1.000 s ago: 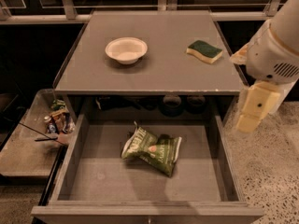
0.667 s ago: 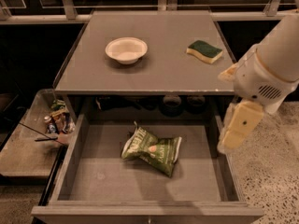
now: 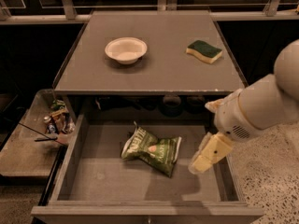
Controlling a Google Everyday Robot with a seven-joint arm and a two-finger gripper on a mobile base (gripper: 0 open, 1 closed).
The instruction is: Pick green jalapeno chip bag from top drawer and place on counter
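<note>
Green jalapeno chip bag (image 3: 152, 149), one, in top drawer (image 3: 105, 183); claw (image 3: 200, 162) beside it, state unclear

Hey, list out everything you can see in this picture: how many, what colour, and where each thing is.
green jalapeno chip bag: one, green with white lettering, lying crumpled near the middle of the drawer bottom
top drawer: one, grey, open below the counter
counter: one, grey, above and behind the drawer
bowl: one, white, on the counter, left of centre
sponge: one, green over yellow, on the counter, right rear
small packets: a few, mixed colours, on the low side shelf at left; count unclear
floor: pale, speckled, at right
robot arm: one, white, entering from the right
tool: one, cream, over the drawer's right side, beside the bag, apart from it
</note>
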